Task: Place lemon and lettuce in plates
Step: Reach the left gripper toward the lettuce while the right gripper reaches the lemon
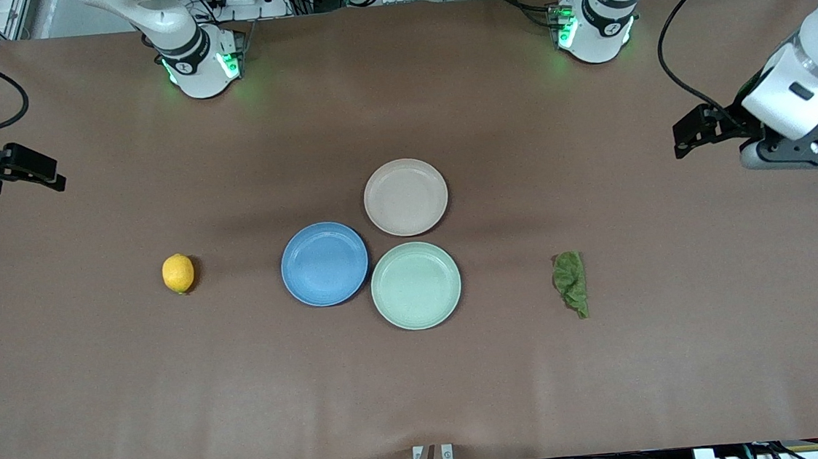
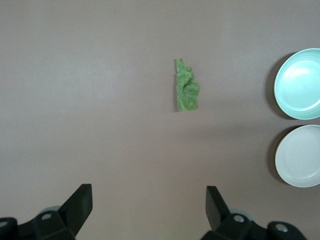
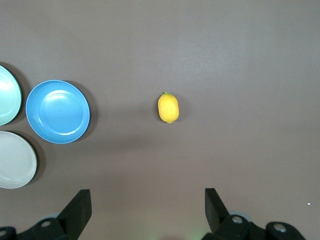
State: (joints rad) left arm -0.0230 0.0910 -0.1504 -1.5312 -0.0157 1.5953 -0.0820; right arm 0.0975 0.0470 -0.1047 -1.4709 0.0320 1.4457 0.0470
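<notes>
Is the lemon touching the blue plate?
Apart. The front view shows bare table between the lemon and the blue plate, and the right wrist view shows the same gap.

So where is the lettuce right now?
The lettuce lies flat on the bare table toward the left arm's end, untouched. Its nearest neighbour is the mint-green plate, with a clear gap between them; it also shows in the left wrist view.
</notes>
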